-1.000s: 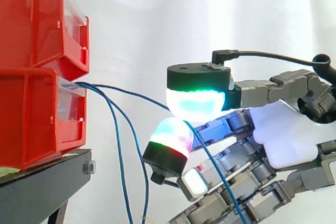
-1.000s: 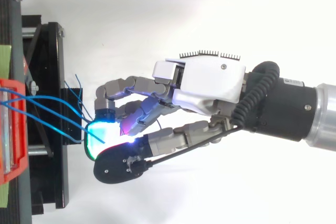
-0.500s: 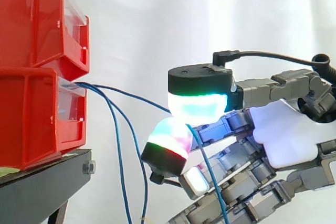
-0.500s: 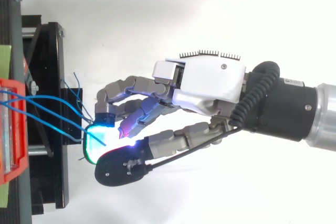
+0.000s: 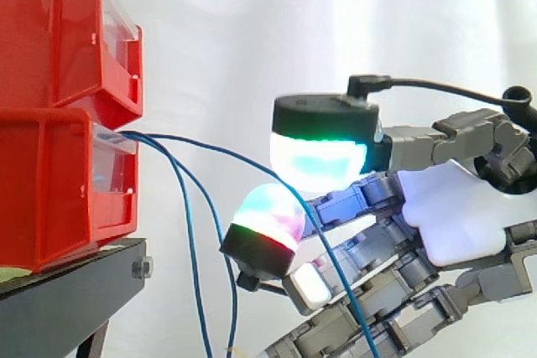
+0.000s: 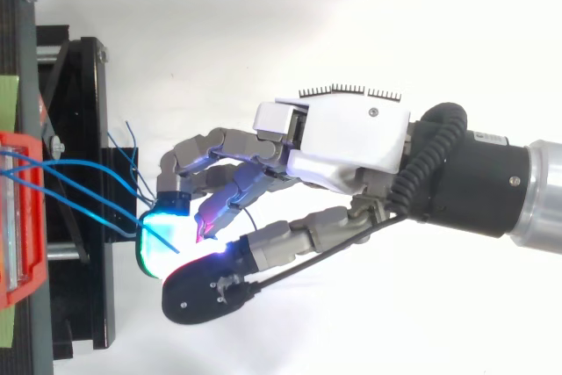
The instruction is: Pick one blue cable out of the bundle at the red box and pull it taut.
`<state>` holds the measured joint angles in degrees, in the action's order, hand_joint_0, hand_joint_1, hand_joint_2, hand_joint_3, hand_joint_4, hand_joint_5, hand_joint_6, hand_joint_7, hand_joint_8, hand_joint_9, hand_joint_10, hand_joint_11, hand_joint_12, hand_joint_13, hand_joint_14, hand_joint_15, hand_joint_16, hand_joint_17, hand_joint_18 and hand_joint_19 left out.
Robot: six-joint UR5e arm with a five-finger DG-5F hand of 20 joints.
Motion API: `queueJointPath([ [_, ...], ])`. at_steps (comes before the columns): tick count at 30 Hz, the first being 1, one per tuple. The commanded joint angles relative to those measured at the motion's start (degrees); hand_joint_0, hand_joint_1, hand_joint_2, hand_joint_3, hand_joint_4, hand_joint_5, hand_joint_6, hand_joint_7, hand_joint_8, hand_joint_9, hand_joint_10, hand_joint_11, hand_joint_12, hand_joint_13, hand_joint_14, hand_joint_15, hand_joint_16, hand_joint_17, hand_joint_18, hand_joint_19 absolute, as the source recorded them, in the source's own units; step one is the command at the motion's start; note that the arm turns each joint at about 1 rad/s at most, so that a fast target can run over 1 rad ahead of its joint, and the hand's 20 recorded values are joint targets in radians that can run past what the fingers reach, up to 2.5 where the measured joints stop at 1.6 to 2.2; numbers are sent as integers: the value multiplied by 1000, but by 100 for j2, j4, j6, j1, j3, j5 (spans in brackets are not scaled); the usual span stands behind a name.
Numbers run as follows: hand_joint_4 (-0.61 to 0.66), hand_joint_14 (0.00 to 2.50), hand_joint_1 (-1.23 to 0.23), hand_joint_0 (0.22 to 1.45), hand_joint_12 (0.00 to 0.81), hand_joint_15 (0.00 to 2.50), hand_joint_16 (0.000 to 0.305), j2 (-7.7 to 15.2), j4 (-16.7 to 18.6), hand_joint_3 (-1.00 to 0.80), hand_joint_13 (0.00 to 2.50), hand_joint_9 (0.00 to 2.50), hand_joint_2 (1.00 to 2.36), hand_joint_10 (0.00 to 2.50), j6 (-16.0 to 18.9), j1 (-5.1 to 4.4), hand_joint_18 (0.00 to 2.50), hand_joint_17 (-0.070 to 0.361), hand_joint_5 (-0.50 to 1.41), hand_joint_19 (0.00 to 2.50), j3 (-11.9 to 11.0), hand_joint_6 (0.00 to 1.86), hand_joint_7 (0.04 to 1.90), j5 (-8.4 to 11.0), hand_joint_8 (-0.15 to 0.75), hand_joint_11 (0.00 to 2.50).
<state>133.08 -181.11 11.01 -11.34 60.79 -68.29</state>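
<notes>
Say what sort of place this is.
Likely a robot test bench: stacked red bins on a black stand, a white curtain behind, and a robot hand at the blue cables.

Overall level: both views are brightly and evenly lit.
Backdrop: the pleated white curtain is washed almost to pure white, and its folds are only faintly shaded.
Glow: coloured light is given off by the thick fingertip pads of the hand (cyan and green above, magenta and red below).
Glare: a white-blue flare is thrown where the pads meet in the top view.
Tint: the thin blue cable between them is lit cyan there.
Shade: the stacked red plastic bins are darkened on their undersides, and the black metal stand is left dim.
</notes>
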Motion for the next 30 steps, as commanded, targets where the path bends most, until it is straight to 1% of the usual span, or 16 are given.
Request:
queueJointPath([
  [1,140,5,-744,501,405,107,58,-1,67,-492,296,789,1001,17,-11,0,406,131,-111,308,3,701,1174,0,263,724],
  [7,133,3,-702,480,414,105,60,-1,102,-500,302,806,1000,16,-11,0,411,135,-103,313,3,671,1191,0,274,718],
  [9,103,3,-685,509,403,101,58,-1,111,-498,300,811,1000,14,-11,0,397,130,-98,321,3,659,1225,0,267,718],
  [11,87,3,-686,532,393,103,56,-1,111,-428,307,829,1006,17,-11,0,403,125,-95,323,3,658,1245,0,262,716],
  [17,52,3,-629,564,382,107,54,-1,111,-303,310,845,1012,18,-11,0,393,121,-81,332,3,637,1280,0,251,698],
  [22,54,3,-624,556,384,107,54,-1,111,-250,308,843,1014,17,-11,0,386,122,-75,341,3,610,1313,0,253,696],
  [23,60,3,-623,556,390,110,55,-1,111,-239,311,845,1014,15,-11,0,393,125,-74,337,3,612,1287,0,258,687],
  [24,68,4,-614,559,400,104,58,-1,111,-241,312,849,1013,16,-11,0,400,130,-68,338,3,593,1316,0,264,669],
  [28,94,3,-581,551,417,111,61,-1,111,-253,312,844,1011,15,-11,0,399,137,-58,331,3,562,1325,0,275,645],
  [30,90,3,-579,544,418,107,61,-1,111,-267,309,835,1010,16,-11,0,389,137,-49,333,3,520,1399,0,274,631],
])
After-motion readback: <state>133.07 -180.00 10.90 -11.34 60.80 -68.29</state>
